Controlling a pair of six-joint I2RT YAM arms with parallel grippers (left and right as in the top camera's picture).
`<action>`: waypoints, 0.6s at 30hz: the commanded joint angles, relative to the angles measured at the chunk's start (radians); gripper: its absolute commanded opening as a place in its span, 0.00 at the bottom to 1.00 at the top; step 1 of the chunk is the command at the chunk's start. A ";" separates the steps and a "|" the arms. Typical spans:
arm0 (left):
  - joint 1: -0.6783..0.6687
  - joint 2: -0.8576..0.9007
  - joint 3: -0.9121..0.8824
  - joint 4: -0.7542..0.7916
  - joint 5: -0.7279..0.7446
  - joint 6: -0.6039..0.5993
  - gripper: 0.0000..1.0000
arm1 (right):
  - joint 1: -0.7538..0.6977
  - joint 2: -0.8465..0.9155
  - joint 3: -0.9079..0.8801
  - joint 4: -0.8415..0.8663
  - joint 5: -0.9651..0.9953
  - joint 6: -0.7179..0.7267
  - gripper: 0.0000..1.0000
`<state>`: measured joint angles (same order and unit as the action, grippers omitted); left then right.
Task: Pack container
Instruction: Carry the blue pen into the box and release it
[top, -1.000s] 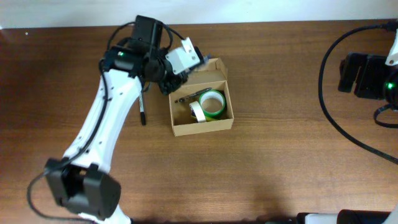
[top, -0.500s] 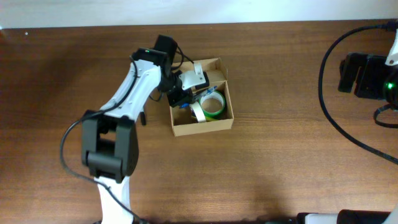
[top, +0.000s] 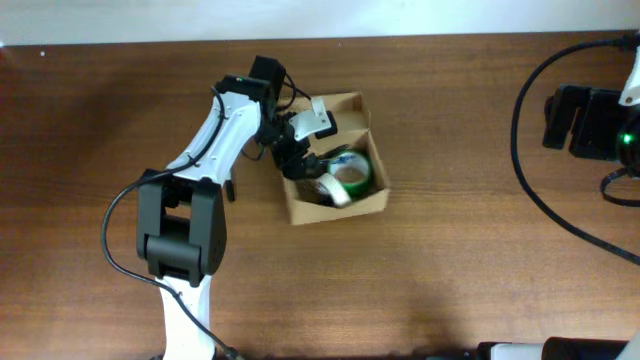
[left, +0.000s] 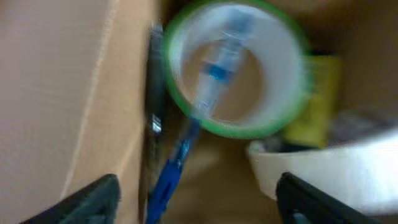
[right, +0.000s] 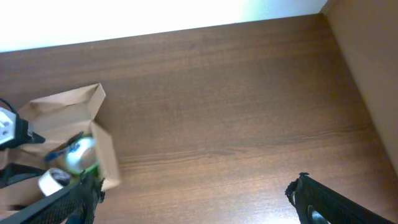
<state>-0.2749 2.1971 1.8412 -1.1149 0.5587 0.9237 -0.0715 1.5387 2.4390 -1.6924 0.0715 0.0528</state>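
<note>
The container (top: 372, 196) is an open tan cardboard box, turned a little askew, with its flap (top: 345, 106) up at the back. My left gripper (top: 303, 158) is down inside its left end, jaws wide open and holding nothing. In the left wrist view, a blue pen (left: 169, 179) lies loose between my spread fingers (left: 93, 200), its upper end crossing a green tape roll (left: 283, 118). A white tape roll (left: 323, 168) lies at the right. My right gripper (right: 196, 199) hangs open over bare table, far right of the container (right: 62, 112).
A black pen (top: 228, 186) lies on the table just left of the box, beside my left arm. Black cables (top: 530, 180) and the right arm's body (top: 585, 122) sit at the table's right edge. A yellow item (left: 318, 99) lies in the box in front of the green roll.
My left gripper went from shut to open inside the box, letting go of the blue pen. The box has swung and shifted slightly to the right.
</note>
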 joint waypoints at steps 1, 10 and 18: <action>-0.004 -0.039 0.108 -0.041 0.042 -0.059 0.94 | -0.008 -0.014 0.000 -0.006 -0.013 0.003 0.99; -0.003 -0.194 0.321 -0.084 0.012 -0.228 0.92 | -0.008 -0.014 0.000 -0.006 -0.013 0.003 0.99; 0.007 -0.242 0.313 -0.174 -0.412 -0.668 0.89 | -0.008 -0.014 0.000 -0.006 -0.012 0.003 0.99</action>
<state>-0.2802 1.9366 2.1605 -1.2640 0.3767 0.5076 -0.0715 1.5387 2.4382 -1.6924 0.0685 0.0532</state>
